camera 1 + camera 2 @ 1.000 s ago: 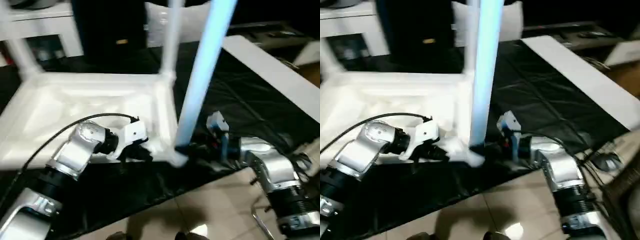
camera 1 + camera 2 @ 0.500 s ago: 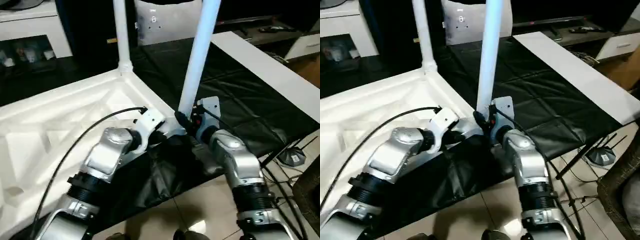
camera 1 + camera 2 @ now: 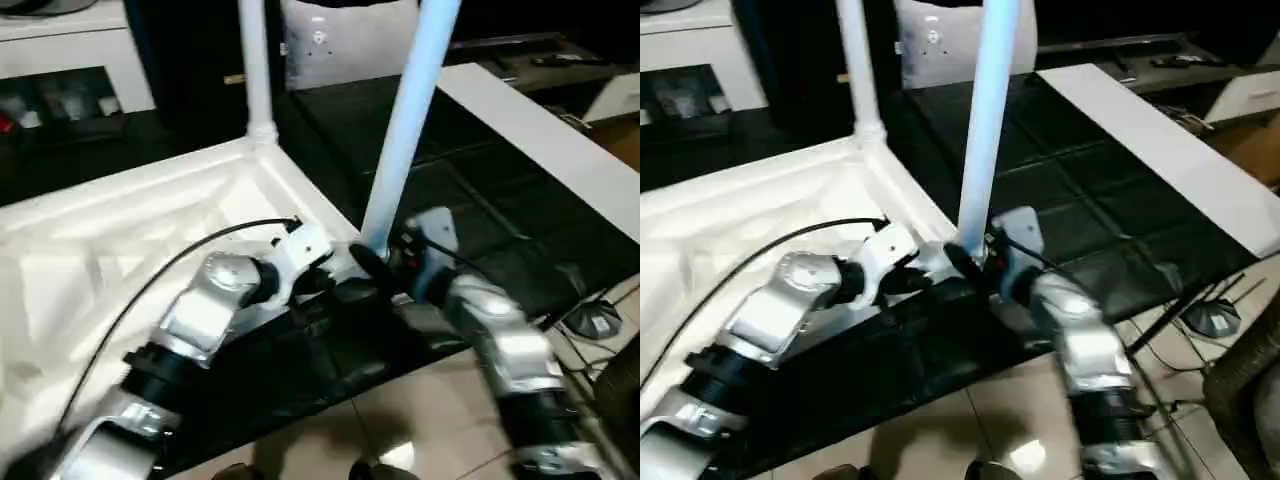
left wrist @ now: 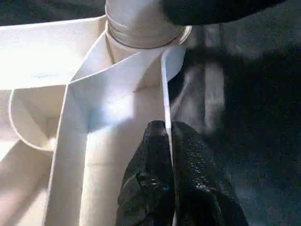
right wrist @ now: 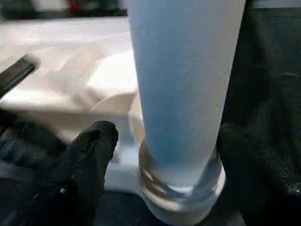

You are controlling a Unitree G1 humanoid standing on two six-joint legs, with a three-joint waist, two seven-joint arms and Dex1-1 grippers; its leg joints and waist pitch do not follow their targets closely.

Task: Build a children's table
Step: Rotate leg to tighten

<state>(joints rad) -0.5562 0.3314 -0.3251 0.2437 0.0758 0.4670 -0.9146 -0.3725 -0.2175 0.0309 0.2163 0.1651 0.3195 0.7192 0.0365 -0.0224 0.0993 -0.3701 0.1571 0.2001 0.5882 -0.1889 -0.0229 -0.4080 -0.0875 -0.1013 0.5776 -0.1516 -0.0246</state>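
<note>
The children's table [image 3: 120,250] lies upside down on a black cover, ribbed underside up. One white leg [image 3: 255,70] stands in the far corner socket. A second leg [image 3: 405,130] stands in the near corner socket [image 4: 141,28]. My left gripper [image 3: 335,285] is shut on the thin rim wall [image 4: 165,94] just beside that near socket, one finger on each face of it. My right gripper [image 5: 164,136] sits at the base of the near leg [image 5: 183,84]. Its fingers [image 5: 94,155] straddle the leg, open, with a gap showing on one side.
A flat white board [image 3: 540,130] lies along the right of the black cover [image 3: 480,200]. A white cabinet [image 3: 70,60] stands at the back left, a grey panel [image 3: 340,45] behind the legs. Tiled floor [image 3: 400,420] lies below the near edge. A black cable [image 3: 170,265] arches over my left forearm.
The table swung a second ago. Since half a second ago my right forearm has shifted outward and blurs. The left gripper stays on the rim.
</note>
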